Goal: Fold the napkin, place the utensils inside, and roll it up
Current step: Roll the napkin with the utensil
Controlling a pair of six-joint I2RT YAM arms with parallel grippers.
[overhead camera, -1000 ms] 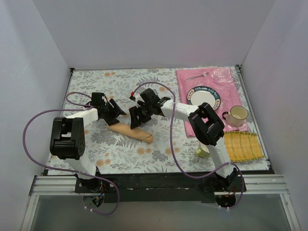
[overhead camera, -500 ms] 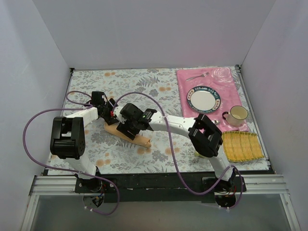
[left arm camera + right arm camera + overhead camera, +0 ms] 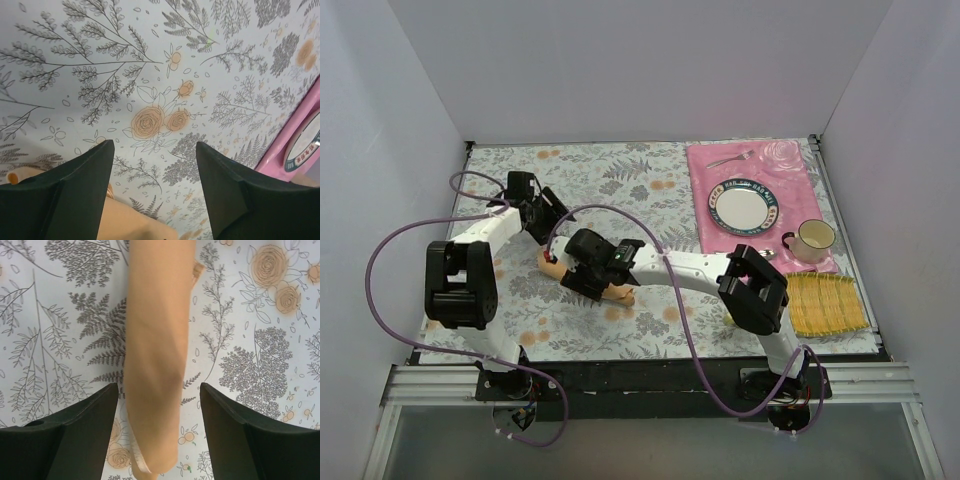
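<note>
— Moved in the last sec: R arm swung from frame centre down-left, so the right gripper (image 3: 588, 272) now sits on top of the napkin (image 3: 620, 292). L arm backed off toward upper left.

— Where's the napkin exactly?

— Left-centre of top view, rolled into a tube on the floral tablecloth (image 3: 650, 190). It lies diagonal, upper-left end to lower-right end. Both ends poke out from under the R claw.

— R claw state?

— Fingers wide apart, gripping nothing. In the wrist view the tube runs straight up the frame btw the two fingers, so closing would pinch it across its width, not along it.

— And L?

— The left gripper (image 3: 154, 145) is also wide and empty, aimed past the tube. There's only a bit of peach cloth at the bottom edge of its view, w/ bare tablecloth ahead. R is clearly the nearer arm, as it straddles the roll.

— Utensils?

— Can't tell what's inside the roll. Farther back, upper right, one fork (image 3: 730, 158) lies on the pink placemat (image 3: 800, 190), above the plate (image 3: 716, 203).
</note>
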